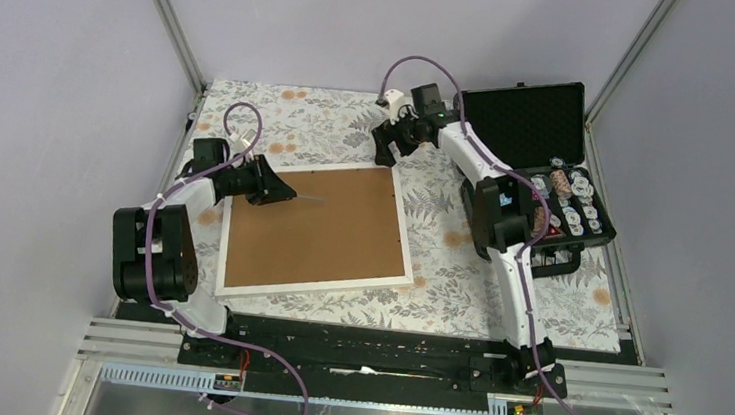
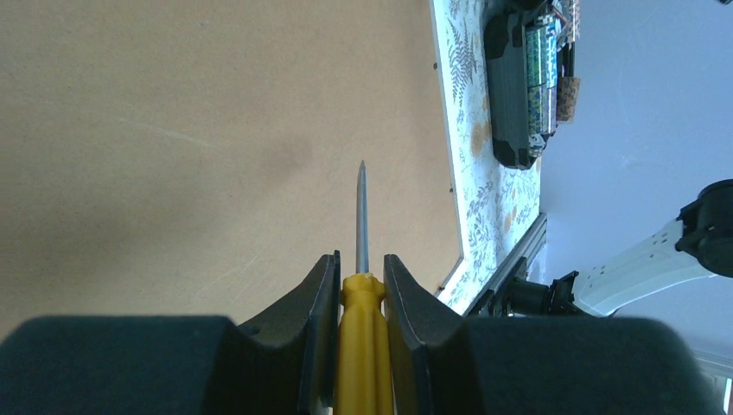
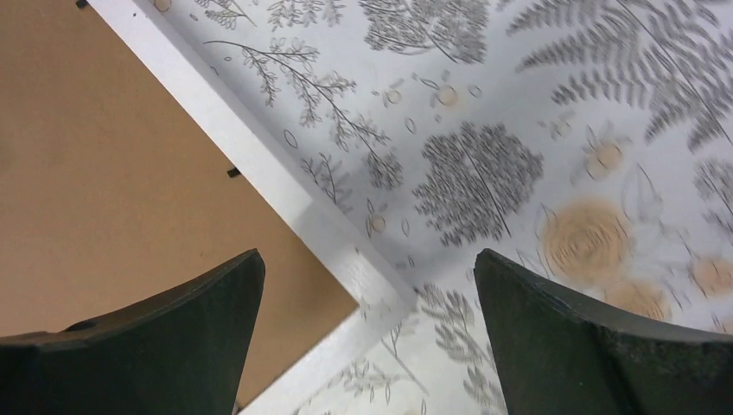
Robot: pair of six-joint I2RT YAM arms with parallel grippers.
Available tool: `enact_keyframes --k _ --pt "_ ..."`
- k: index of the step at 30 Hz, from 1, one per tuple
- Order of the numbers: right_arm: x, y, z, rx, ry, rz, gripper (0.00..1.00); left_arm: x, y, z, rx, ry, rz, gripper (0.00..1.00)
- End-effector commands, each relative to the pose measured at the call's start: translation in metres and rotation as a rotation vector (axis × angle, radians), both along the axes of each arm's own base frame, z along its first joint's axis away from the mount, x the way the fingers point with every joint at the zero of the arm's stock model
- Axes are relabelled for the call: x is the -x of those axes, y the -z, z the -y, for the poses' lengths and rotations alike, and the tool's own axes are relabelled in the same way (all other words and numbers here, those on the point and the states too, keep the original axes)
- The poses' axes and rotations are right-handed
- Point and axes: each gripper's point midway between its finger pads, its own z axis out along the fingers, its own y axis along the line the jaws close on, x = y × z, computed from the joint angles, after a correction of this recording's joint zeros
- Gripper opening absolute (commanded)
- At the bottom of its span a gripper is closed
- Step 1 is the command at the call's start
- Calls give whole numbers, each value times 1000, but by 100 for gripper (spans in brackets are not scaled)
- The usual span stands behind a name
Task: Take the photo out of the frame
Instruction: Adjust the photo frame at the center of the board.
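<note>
The frame [image 1: 316, 228] lies back-up on my counter [image 1: 459, 266]. My left gripper [image 2: 360, 264] clamps a yellow screwdriver [image 2: 361, 346], tip over the brown back. My right gripper [image 3: 367, 285] gapes wide above a frame corner.

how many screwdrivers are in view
1. A yellow-handled screwdriver is clamped in the left gripper, its metal tip over the brown back of the frame. Others may lie hidden in the open black case at the far right.
</note>
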Motion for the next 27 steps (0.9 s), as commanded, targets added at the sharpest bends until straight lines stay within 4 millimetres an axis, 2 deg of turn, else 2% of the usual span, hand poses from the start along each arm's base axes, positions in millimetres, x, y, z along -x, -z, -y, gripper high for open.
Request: enact_keyframes --k 1,5,9,14,19,23,27 --pt "6 13 -39 0 -190 83 99 -17 -28 -12 -30 -15 118 0" --pt "11 17 -57 35 -259 124 99 -18 -29 -19 -30 -36 119 0" --pt "18 31 -58 115 -294 128 92 -17 -31 -21 -26 -43 116 0" --pt "44 61 -27 257 -341 19 69 -19 -34 -22 -19 -49 116 0" --pt "72 76 0 316 -374 -103 55 -21 -34 -23 -14 -51 113 0" --pt "74 88 24 345 -353 -161 41 -21 -34 -23 -12 -51 112 0" --pt "71 95 47 379 -326 -197 32 -20 -35 -23 -14 -49 112 0"
